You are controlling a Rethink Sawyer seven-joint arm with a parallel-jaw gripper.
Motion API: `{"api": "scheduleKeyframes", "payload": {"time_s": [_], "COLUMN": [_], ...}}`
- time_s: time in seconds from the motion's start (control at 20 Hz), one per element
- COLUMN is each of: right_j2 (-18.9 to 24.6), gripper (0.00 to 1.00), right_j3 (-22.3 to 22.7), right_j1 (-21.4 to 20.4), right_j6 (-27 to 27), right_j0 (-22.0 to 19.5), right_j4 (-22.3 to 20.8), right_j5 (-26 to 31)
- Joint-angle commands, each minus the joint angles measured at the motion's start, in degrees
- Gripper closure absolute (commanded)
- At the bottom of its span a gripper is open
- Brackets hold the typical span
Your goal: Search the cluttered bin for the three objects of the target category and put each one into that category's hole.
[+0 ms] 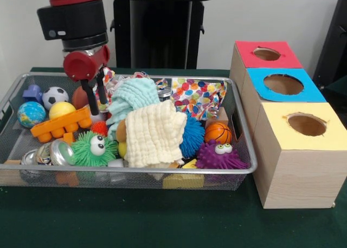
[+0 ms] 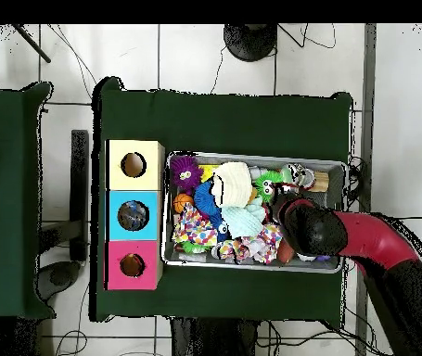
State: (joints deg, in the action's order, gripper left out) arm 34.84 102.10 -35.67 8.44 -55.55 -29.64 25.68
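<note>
Toys fill the wire bin (image 1: 246, 167) that sits on the green table (image 1: 162, 221), toward its left edge as we see it from the front. At the bin's left end we find a globe ball (image 1: 31, 113), a soccer ball (image 1: 55, 96), a yellow ball (image 1: 62, 109) and an orange block (image 1: 61, 124), with a green spiky ball (image 1: 93, 149) nearer the table's front edge. The hand (image 1: 96, 99) hangs down into the bin just right of the soccer ball, its two dark fingers (image 1: 92, 100) wide open and holding nothing; the tips are beside the mint cloth (image 1: 132, 99). Next comes the cream cloth (image 1: 154, 133), draped over the middle of the pile, then a blue spiky ball (image 1: 192, 136), a dotted cloth (image 1: 198, 95), a small basketball (image 1: 217, 132) and a purple spiky ball (image 1: 219, 155). We can make out something tan partly behind the cream cloth's left edge, but we cannot make out in either view whether it is a plush animal. Right of the bin stand three wooden boxes in a row; the red-topped box (image 1: 265, 56) is the one nearest the table's far edge, and its round hole (image 1: 267, 54) is uncovered.
</note>
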Motion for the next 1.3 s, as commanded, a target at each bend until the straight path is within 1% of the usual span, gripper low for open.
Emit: {"api": "scheduleKeyframes", "payload": {"time_s": [0.05,0.2,0.3,0.5,0.65,0.8,1.05,1.15,1.3], "right_j2": [7.17,7.62,8.73,10.05,11.71,12.04,11.71,11.39,11.04], "gripper": [0.0,0.0,0.0,0.0,0.0,0.0,0.0,0.0,0.0], "right_j3": [-3.24,-3.08,-2.58,-0.03,1.21,1.82,0.83,0.08,0.03], "right_j1": [6.14,6.07,6.34,5.23,5.07,5.05,6.44,7.61,8.76], "right_j6": [-14.2,-12.64,-13.37,-11.78,-12.92,-12.5,-12.33,-13.66,-14.32], "right_j0": [-3.86,-3.78,-4.18,-3.81,-4.07,-3.5,-2.76,-3.0,-3.25], "right_j4": [-7.18,-8.75,-9.82,-11.37,-12.8,-14.43,-16.95,-18.14,-19.9], "right_j5": [8.06,7.56,8.04,7.87,7.98,7.96,7.99,8.62,8.57]}}
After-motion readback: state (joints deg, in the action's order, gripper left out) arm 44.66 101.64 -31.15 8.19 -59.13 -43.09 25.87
